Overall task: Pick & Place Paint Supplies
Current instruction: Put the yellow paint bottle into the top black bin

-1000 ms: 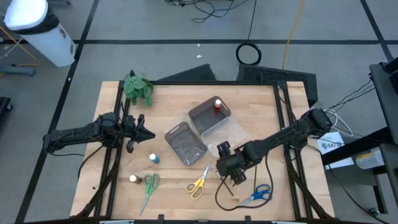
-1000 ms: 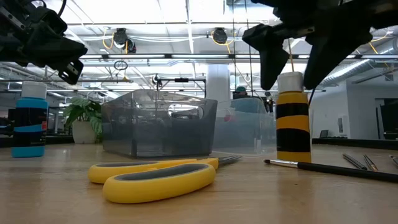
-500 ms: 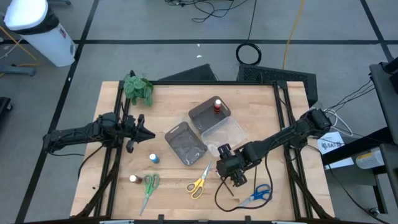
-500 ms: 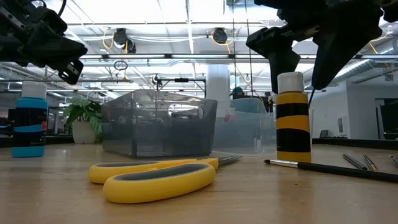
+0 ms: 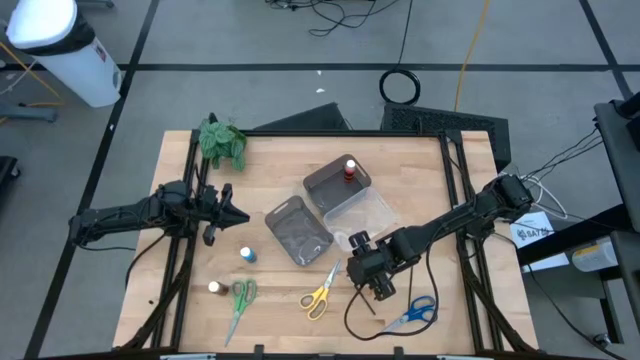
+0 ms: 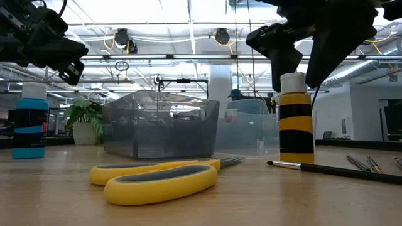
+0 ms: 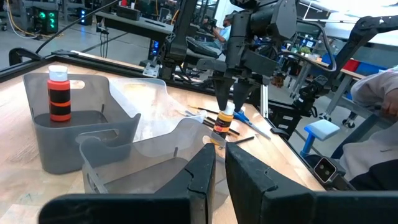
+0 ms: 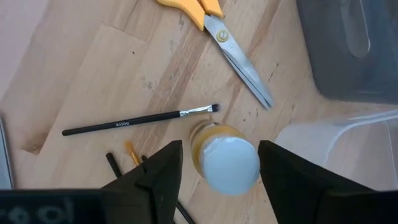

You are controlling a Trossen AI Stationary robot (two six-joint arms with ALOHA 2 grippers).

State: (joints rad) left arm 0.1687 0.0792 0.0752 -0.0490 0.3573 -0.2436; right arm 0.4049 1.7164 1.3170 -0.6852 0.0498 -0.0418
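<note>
A: Is any legible marking present?

B: One candidate is the pale lettering on the handle of the dark brush [image 8: 134,123] lying beside the white-capped paint bottle [image 8: 225,160]. The characters are too small to read.

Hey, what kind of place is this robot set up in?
Likely a robotics lab or open workshop: a wooden table on a taped concrete floor, loose cables behind it, and more robot arms at benches beyond.

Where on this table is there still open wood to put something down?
Bare wood lies between the plant and grey tray, and along the right edge beyond the clear tray. It is crowded near the front: yellow scissors, brushes and the right gripper over a bottle.
</note>
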